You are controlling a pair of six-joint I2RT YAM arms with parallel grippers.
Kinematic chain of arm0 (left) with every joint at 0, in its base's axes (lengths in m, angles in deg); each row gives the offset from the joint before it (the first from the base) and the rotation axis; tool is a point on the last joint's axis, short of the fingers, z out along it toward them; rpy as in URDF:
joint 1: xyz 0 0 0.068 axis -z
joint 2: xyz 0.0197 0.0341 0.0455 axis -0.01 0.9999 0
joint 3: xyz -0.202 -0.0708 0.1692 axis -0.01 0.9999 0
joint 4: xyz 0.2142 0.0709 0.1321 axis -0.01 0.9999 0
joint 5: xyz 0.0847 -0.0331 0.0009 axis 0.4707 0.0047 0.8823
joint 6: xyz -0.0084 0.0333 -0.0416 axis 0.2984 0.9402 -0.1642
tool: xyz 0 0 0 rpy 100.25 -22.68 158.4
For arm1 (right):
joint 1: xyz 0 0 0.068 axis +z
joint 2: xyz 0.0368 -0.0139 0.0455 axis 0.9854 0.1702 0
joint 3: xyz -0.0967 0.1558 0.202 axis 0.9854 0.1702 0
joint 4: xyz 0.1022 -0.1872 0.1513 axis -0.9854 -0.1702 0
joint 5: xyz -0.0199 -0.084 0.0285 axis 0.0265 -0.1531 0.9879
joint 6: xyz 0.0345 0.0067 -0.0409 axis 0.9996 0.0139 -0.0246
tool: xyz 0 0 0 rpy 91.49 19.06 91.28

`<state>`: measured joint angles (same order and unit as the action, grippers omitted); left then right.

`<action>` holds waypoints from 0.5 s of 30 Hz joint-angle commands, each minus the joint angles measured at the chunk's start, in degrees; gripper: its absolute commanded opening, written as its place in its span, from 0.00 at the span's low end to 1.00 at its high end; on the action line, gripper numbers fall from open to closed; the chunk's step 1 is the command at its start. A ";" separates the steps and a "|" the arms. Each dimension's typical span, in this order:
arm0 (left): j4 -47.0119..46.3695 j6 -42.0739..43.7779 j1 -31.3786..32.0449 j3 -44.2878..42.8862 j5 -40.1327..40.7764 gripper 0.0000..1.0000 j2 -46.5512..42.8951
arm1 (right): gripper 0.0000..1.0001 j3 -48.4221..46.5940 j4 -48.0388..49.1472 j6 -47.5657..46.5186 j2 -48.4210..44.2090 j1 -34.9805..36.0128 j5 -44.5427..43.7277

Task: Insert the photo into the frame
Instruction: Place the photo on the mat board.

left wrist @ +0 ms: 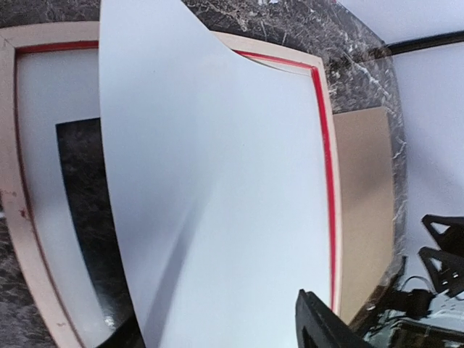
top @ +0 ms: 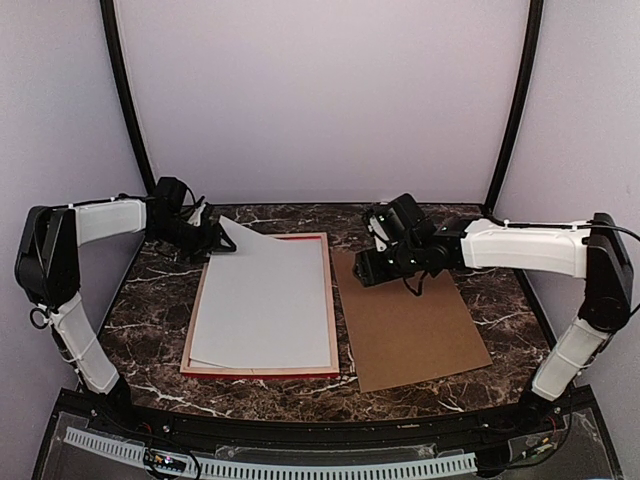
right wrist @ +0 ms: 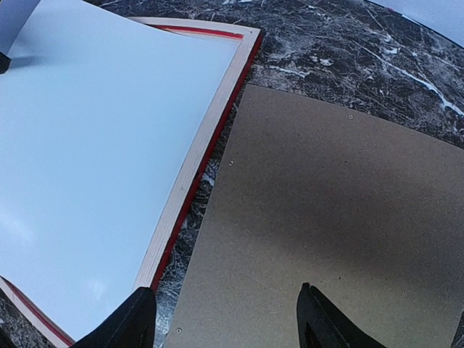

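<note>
Top camera: high behind the arms [top: 520,245], looking down. Both wrist cameras sit close, sharing frame [right wrist: 196,167] and board [right wrist: 341,217] beyond their fingers [right wrist: 319,326].

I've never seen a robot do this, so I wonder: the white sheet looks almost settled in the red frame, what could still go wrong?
The photo has its far-left corner curled up off the frame beside the left gripper; it could spring out or crease rather than settle flat. The right gripper hangs open over the brown board; laying that board on now might fold the raised corner.
</note>
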<state>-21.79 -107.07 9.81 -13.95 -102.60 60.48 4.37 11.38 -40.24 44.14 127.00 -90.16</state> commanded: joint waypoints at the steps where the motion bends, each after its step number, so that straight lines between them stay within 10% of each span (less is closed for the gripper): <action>1: 4.95 3.53 -0.18 -2.64 8.64 0.70 -0.99 | 0.69 1.66 0.56 0.79 -1.85 -0.40 -1.82; 15: -2.10 2.98 1.62 4.04 15.73 0.99 -16.17 | 0.92 15.30 0.86 1.69 -9.64 -11.36 -4.04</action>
<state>-19.26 -103.18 9.98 -12.44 -86.16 51.43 15.67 11.42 -39.06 37.56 119.79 -92.92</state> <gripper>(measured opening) 0.988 0.908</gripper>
